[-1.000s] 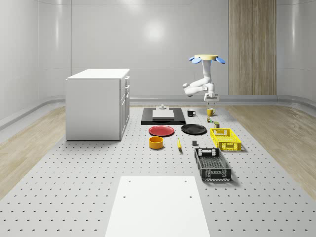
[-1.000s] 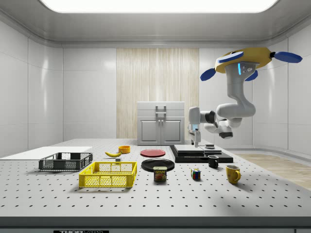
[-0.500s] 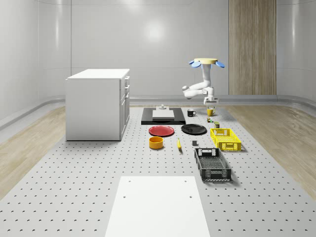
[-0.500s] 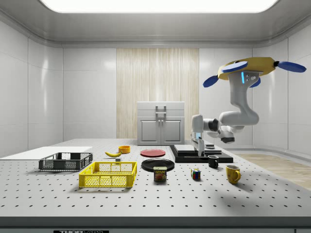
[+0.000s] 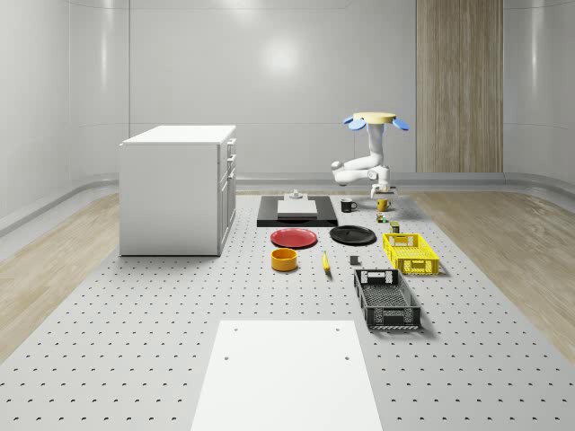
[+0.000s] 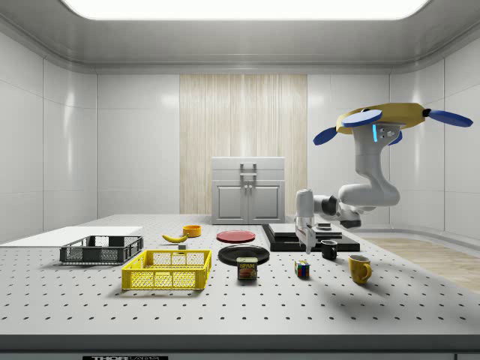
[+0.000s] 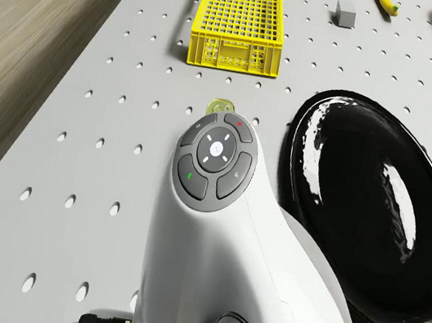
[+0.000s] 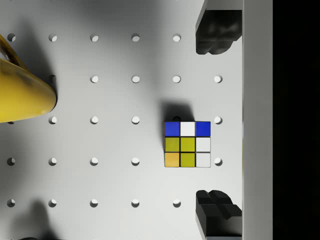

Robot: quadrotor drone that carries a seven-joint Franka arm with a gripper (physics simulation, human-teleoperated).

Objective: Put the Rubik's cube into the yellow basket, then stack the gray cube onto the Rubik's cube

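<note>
Rubik's cube (image 8: 187,144) on table: rigid, light, smooth-faced; best gripped across opposite flat faces. Gripper (image 8: 215,120) above it, fingers (image 8: 216,31) spread apart.

Whole-scene and side cameras stand far off; both catch the basket (image 5: 411,252) (the wrist camera looks straight down, close, beyond it).

On the perforated surface (image 5: 135,341) stand a white cabinet (image 5: 178,189), a red plate (image 5: 294,238) beside a black plate (image 5: 352,235), an orange bowl (image 5: 285,259), a banana (image 5: 325,261), a black basket (image 5: 386,299), a black mug (image 6: 328,250), a yellow mug (image 6: 359,268) and a can (image 6: 247,268).
</note>
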